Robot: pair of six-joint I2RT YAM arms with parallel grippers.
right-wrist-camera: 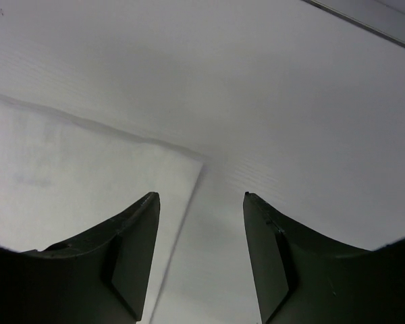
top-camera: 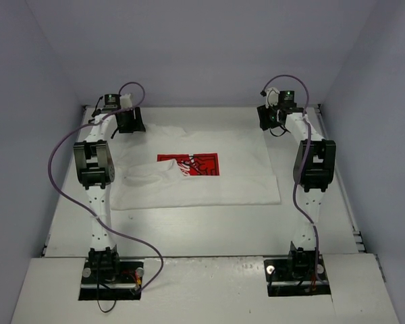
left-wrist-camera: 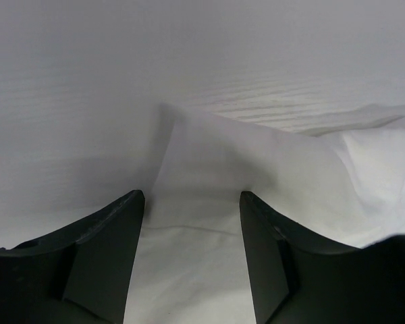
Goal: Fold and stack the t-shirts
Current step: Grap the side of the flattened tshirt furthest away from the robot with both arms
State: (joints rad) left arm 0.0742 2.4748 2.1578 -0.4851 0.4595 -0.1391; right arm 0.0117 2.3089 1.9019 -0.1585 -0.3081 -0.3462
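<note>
A white, soft-knit t-shirt (top-camera: 209, 189) lies flat across the far half of the matte white worktop (top-camera: 209, 233). Its red rectangular print (top-camera: 196, 164), with black line art, faces up, and a rumpled flap of cloth lies over the print's left end.

The left arm (top-camera: 94, 162) stretches to the far-left corner and the right arm (top-camera: 314, 162) to the far-right corner, each wrist bent downward over a far corner of the shirt.

The left wrist view alone shows a pointed, creased cloth corner lying between the left jaws, which are spread and not pinching it. The right wrist view shows the right jaws spread too. A crisp, square fabric corner passes under one finger and faintly ribbed bare worktop lies between them.
</note>
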